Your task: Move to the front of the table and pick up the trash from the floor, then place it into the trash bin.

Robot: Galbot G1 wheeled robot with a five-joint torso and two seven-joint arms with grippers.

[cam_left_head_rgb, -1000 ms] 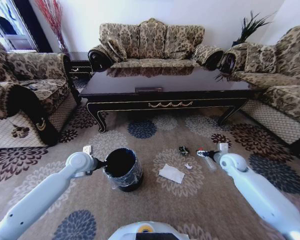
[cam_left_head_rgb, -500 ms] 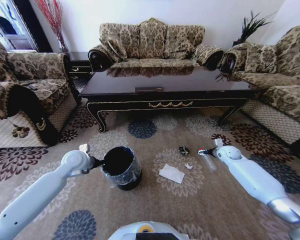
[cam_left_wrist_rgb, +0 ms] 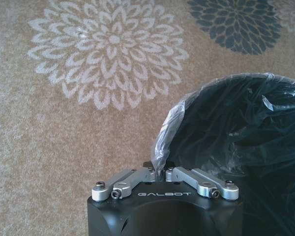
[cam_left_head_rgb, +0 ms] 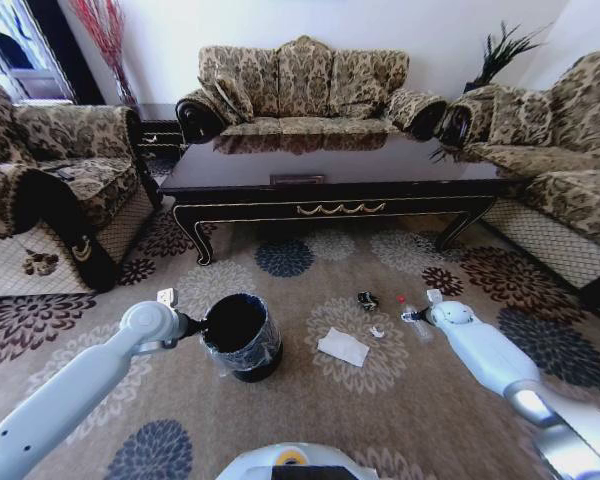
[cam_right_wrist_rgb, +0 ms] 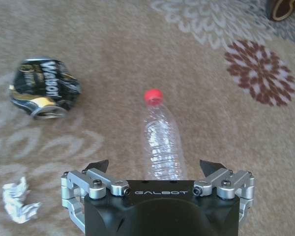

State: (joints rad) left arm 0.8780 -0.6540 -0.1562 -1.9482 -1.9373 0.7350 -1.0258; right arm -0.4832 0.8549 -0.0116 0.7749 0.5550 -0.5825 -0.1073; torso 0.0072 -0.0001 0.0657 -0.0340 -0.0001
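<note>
The black trash bin [cam_left_head_rgb: 240, 335] stands on the flowered floor [cam_left_head_rgb: 310, 400] before the dark table [cam_left_head_rgb: 380, 165]. My left gripper [cam_left_head_rgb: 192, 325] is shut on its rim, pinching the shiny liner [cam_left_wrist_rgb: 160, 147] between the closed left gripper [cam_left_wrist_rgb: 158, 170] fingers. My right gripper [cam_right_wrist_rgb: 154, 166] hangs open just over a clear bottle with a red cap [cam_right_wrist_rgb: 160, 142], one finger on each side, not touching. Seen from the head, this right gripper [cam_left_head_rgb: 413, 316] is by the bottle [cam_left_head_rgb: 421, 329]. The rest of the trash lies nearby: a white tissue [cam_left_head_rgb: 342, 346], a tiny white scrap [cam_left_head_rgb: 377, 331] and a crushed dark can [cam_left_head_rgb: 367, 300].
Patterned sofas [cam_left_head_rgb: 300, 85] ring the table on three sides, with an armchair [cam_left_head_rgb: 50, 190] at the left and another [cam_left_head_rgb: 560, 160] at the right. The crushed can [cam_right_wrist_rgb: 43, 88] and the scrap [cam_right_wrist_rgb: 19, 206] lie on open carpet beside the right gripper.
My right arm has stretched forward and sunk lower over the bottle. The left arm and the bin in its grip have shifted slightly left.
</note>
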